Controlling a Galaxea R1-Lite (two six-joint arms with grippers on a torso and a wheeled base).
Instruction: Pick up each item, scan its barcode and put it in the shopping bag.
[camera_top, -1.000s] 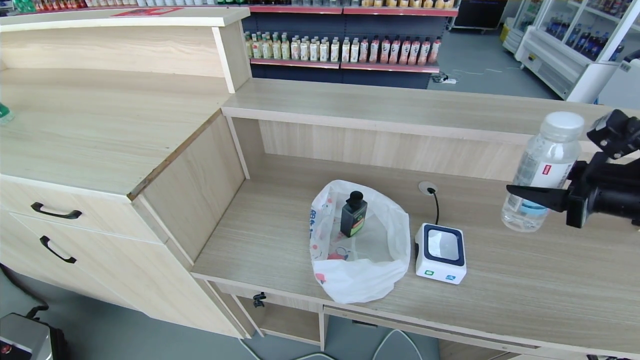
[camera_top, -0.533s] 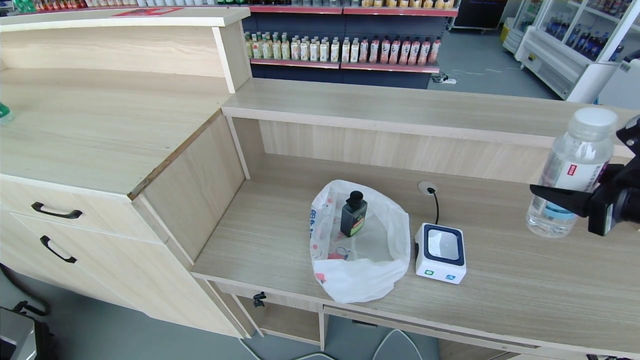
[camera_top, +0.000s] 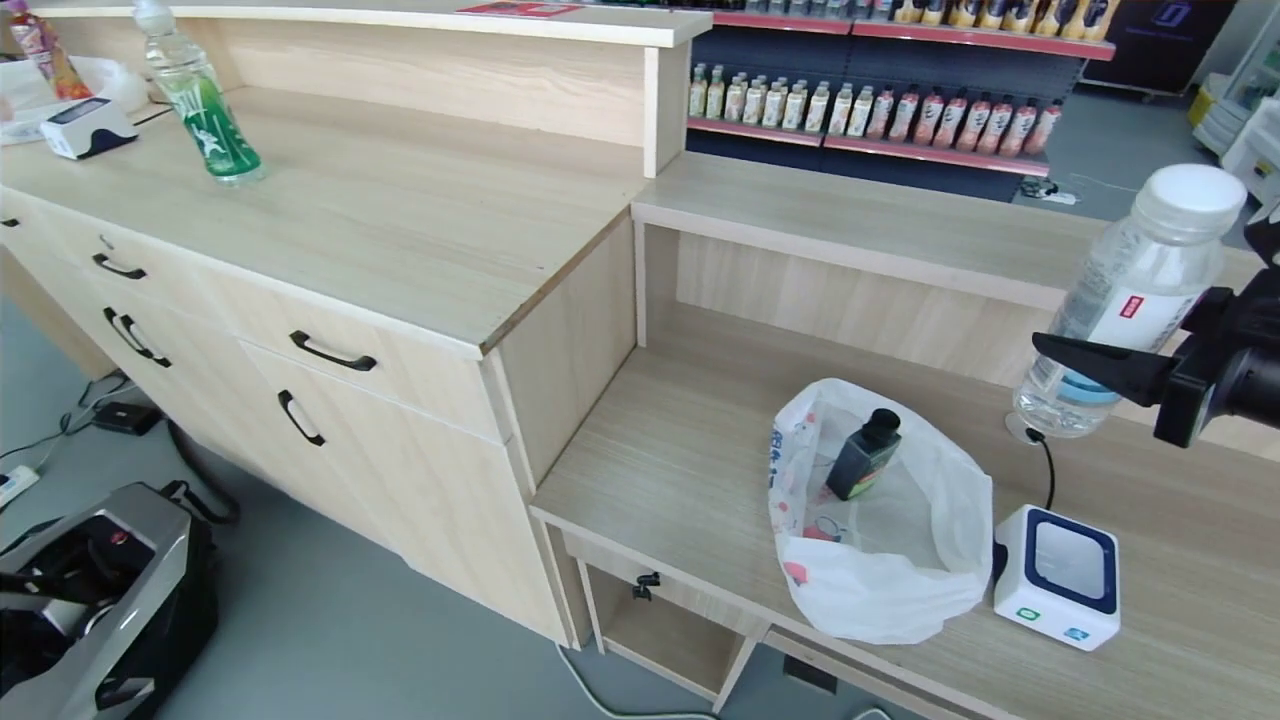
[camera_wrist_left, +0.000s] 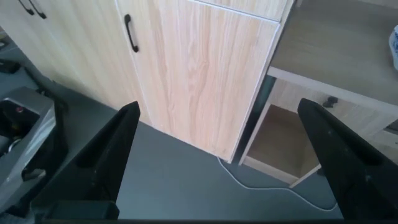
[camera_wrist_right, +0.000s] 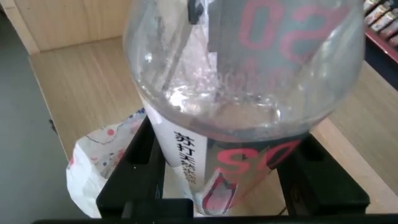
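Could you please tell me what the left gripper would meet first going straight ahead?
The left gripper would probably meet the wooden cabinet front near its foot; depth unclear, possibly the grey floor.

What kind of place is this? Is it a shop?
Most likely a small shop's checkout: shelves of bottled drinks stand behind the wooden counter, and on it sit a barcode scanner and a white shopping bag.
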